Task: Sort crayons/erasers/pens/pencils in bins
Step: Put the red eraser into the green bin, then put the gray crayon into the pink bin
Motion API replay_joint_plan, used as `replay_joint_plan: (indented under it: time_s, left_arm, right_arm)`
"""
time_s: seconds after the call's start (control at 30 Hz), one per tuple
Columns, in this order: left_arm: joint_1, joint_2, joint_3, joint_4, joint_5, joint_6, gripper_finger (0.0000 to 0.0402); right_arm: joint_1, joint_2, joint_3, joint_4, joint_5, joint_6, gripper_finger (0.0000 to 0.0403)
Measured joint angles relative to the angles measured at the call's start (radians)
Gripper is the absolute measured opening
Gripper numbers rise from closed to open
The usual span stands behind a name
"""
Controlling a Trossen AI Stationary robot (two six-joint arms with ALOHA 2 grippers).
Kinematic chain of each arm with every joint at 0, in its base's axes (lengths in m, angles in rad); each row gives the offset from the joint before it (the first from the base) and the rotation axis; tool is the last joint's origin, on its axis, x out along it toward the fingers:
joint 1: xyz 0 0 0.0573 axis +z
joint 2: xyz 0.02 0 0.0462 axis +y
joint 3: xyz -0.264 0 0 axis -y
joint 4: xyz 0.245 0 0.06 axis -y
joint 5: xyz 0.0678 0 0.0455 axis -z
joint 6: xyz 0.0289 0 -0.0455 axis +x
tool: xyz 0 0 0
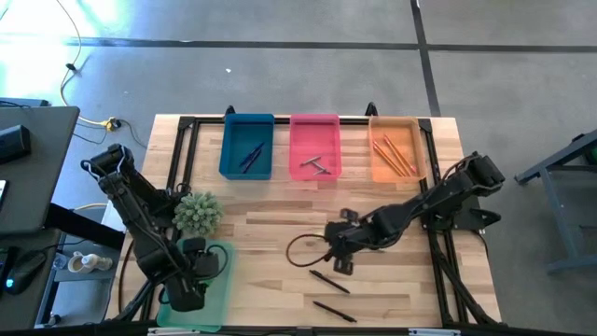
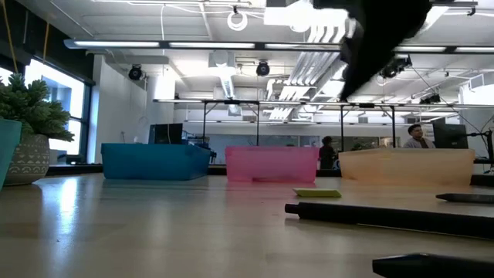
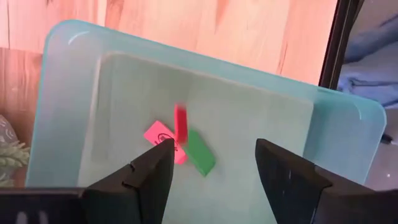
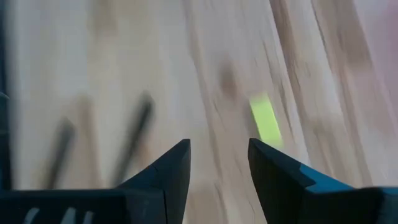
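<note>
1. Left claw (image 3: 211,165) partly open and empty above the green bin (image 3: 74,81) at the tabletop's (image 1: 280,229) near-left corner; pink eraser (image 3: 163,138) and green eraser (image 3: 200,152) lying inside.
2. Right claw (image 4: 219,162) parted, empty, over mid-tabletop just short of the yellow eraser (image 4: 266,121).
3. Likely light, slightly rubbery, grippy; best pinched across its narrow sides.
4. Two black pens (image 1: 329,281) loose nearby; probably stiff, prone to rolling; best taken mid-length.

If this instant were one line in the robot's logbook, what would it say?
left gripper: open above green bin, erasers inside | right gripper: open over table near yellow eraser
</note>
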Motion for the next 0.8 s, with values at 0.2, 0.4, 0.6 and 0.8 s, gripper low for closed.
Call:
replay_joint_plan:
  time_s: [0.2, 0.4, 0.6, 0.8]
  left_arm:
    - [-0.007, 0.000, 0.000, -0.005, -0.024, 0.033, 0.0200]
    - [-0.007, 0.000, 0.000, -0.010, 0.043, 0.034, 0.0188]
    - [-0.008, 0.000, 0.000, -0.018, 0.087, 0.045, 0.0174]
    - [-0.008, 0.000, 0.000, -0.018, 0.079, 0.097, 0.0161]
  right_arm:
    - [-0.041, 0.000, 0.014, 0.274, 0.024, -0.054, 0.0153]
    - [-0.062, 0.000, 0.014, 0.223, 0.003, 0.018, 0.0153]
    - [-0.055, 0.000, 0.014, -0.051, -0.001, 0.085, 0.0153]
    - [-0.025, 0.000, -0.058, -0.154, -0.094, 0.112, 0.0153]
